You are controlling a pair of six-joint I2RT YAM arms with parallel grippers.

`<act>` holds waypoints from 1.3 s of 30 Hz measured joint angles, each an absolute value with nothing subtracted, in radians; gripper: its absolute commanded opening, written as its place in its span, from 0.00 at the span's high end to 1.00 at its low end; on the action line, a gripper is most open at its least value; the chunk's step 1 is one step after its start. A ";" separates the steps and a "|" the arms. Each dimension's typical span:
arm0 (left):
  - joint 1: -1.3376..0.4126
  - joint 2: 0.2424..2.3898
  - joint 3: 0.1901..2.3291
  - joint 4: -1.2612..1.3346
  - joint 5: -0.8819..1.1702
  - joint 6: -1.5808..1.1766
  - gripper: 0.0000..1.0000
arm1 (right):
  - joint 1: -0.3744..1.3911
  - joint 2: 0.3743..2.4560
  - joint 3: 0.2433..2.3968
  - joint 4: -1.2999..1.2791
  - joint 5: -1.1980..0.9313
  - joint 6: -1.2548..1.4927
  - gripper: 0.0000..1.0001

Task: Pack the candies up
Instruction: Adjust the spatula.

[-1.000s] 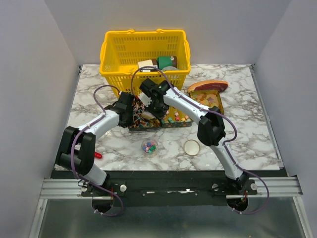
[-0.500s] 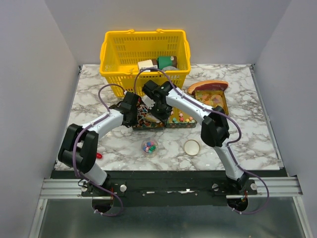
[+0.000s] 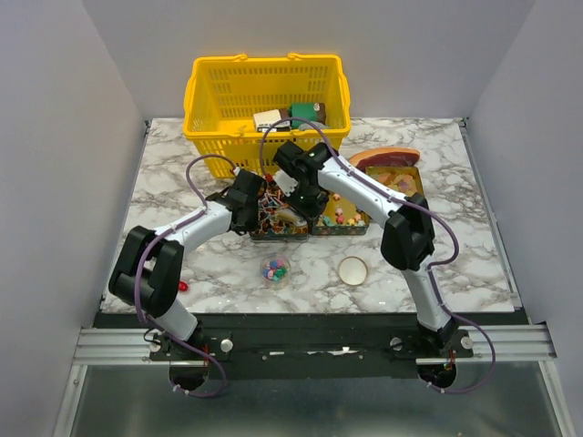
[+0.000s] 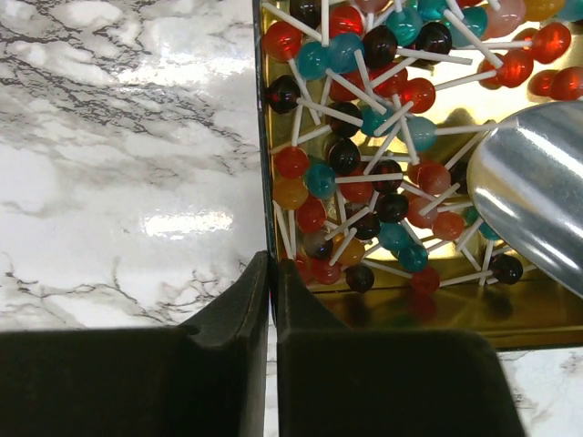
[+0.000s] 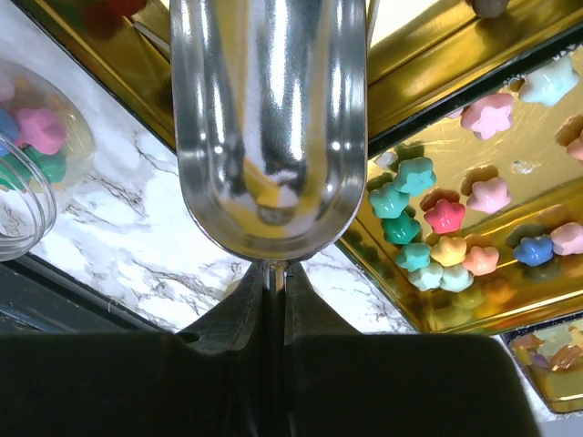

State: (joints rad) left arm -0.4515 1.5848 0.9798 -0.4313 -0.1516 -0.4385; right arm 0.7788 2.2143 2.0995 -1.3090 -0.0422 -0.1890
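we judge packing barely begun: few candies (image 5: 428,214) in the small clear cup (image 5: 47,209), most in gold metal trays (image 5: 437,68), right gripper (image 5: 273,282) clamping an empty steel scoop (image 5: 269,118), left gripper (image 4: 273,300) pinching a tray rim.

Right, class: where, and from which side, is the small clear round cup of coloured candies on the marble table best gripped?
Probably across its side wall, coming straight down from above. The small clear round cup stands upright on the white marble table, apart from the gold tray of lollipops and the round white lid, so opposite sides of its curved wall look free for a pinch.
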 measured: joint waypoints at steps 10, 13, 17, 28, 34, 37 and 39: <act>-0.467 1.526 0.991 -0.421 -0.159 -0.444 0.24 | 0.777 2.199 2.126 -1.302 -0.033 -0.138 0.99; -0.467 1.472 0.998 -0.421 -0.162 -0.444 0.20 | 0.776 2.169 2.125 -1.301 -0.030 -0.122 0.99; -0.467 1.399 1.008 -0.421 -0.163 -0.446 0.14 | 0.772 2.091 2.102 -1.285 -0.025 -0.099 0.99; -0.418 1.268 1.058 -0.454 0.066 -0.439 0.10 | 0.770 1.698 1.764 -1.155 -0.070 -0.129 0.99; -0.339 1.241 1.101 -0.425 0.419 -0.458 0.10 | 0.776 1.597 1.642 -1.110 -0.138 -0.173 0.99; -0.340 1.252 1.105 -0.397 0.545 -0.466 0.14 | 0.793 1.569 1.621 -1.090 -0.160 -0.190 0.99; -0.342 1.270 1.103 -0.376 0.628 -0.476 0.19 | 0.810 1.553 1.620 -1.068 -0.177 -0.199 0.99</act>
